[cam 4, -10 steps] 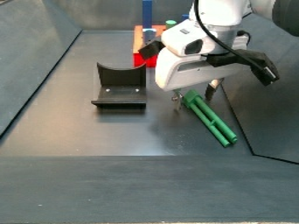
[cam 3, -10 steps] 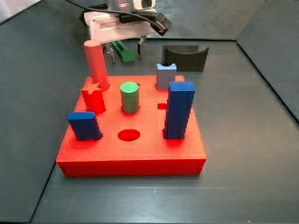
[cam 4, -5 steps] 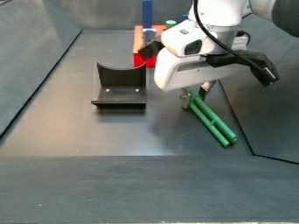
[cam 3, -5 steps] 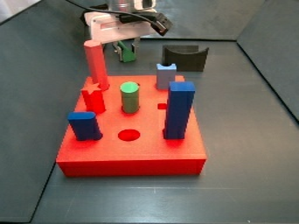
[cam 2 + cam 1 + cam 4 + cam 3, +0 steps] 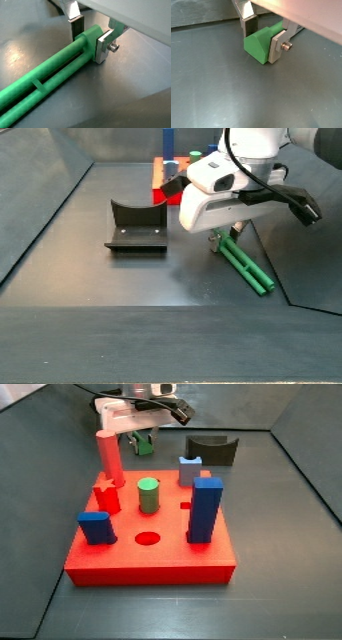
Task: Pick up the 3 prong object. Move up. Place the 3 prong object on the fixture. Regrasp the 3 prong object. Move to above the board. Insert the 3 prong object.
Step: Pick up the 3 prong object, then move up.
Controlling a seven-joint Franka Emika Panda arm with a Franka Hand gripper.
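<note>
i see no writing or labels anywhere. my end effector is down at the floor, its two silver fingers clamped on one end of the single 3 prong object, which lies flat beside the one fixture. the one board carries pegs: three blue, one pink, one green, one red star.

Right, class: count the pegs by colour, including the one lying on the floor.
Green: 2, the short cylinder and the 3 prong object on the floor in the end effector
Blue: 3, the short block, tall block and pale peg
Pink: 1, the tall peg
Red: 1, the star peg
Total: 7
</note>
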